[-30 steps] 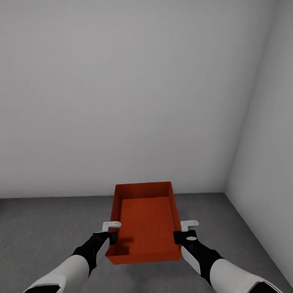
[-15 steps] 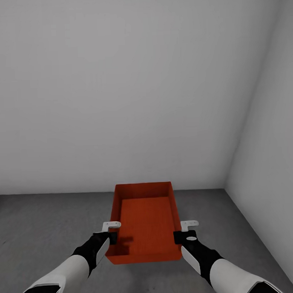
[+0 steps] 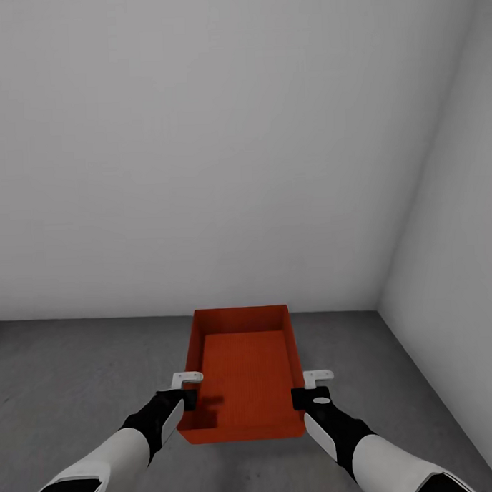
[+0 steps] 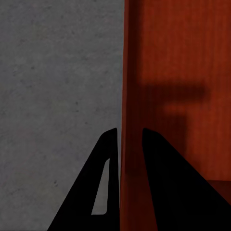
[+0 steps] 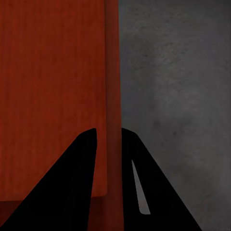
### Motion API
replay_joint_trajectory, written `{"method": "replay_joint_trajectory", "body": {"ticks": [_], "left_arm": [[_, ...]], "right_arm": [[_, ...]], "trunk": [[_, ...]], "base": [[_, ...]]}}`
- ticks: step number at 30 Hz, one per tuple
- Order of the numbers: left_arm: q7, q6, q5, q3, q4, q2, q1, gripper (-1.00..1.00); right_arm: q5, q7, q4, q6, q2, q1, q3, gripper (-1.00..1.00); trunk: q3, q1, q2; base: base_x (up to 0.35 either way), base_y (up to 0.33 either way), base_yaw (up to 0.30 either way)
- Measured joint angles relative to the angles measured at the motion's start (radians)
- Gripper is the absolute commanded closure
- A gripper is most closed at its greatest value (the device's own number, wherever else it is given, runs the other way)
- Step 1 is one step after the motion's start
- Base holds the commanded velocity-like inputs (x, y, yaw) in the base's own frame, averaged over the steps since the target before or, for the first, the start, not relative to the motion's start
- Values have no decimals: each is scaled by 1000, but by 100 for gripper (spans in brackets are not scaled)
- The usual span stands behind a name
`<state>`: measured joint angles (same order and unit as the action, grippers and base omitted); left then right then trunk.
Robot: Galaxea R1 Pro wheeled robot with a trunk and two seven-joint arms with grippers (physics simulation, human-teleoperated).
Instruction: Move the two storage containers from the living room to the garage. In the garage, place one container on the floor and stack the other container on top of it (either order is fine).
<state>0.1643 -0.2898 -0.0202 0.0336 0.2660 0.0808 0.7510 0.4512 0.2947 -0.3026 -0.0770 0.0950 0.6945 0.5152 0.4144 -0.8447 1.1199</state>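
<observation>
One orange-red storage container (image 3: 244, 375) is held level in front of me over the dark grey concrete floor (image 3: 80, 382). My left gripper (image 3: 187, 399) is shut on its left wall near the front corner. My right gripper (image 3: 304, 395) is shut on its right wall. In the left wrist view the gripper (image 4: 129, 131) has one finger on each side of the container's wall (image 4: 178, 72). In the right wrist view the gripper (image 5: 108, 130) clamps the container's other wall (image 5: 53, 86) the same way. The bin is empty inside.
A plain pale grey wall (image 3: 200, 169) stands straight ahead. A second wall (image 3: 460, 229) closes the right side, and the two meet in a corner at the right. Speckled concrete floor (image 4: 57, 86) (image 5: 178, 86) shows beside the bin on both sides.
The line where the wall meets the floor has crept slightly up the picture, so the camera has moved. The container and both grippers hold the same pose.
</observation>
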Motion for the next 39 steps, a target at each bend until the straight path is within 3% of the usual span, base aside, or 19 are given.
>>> {"method": "replay_joint_trajectory", "body": {"ticks": [39], "left_arm": [[1, 0, 2, -2, 0, 0, 0, 100]], "right_arm": [[0, 0, 1, 0, 0, 0, 0, 100]], "trunk": [[186, -150, 273]], "base": [[0, 0, 0]]}}
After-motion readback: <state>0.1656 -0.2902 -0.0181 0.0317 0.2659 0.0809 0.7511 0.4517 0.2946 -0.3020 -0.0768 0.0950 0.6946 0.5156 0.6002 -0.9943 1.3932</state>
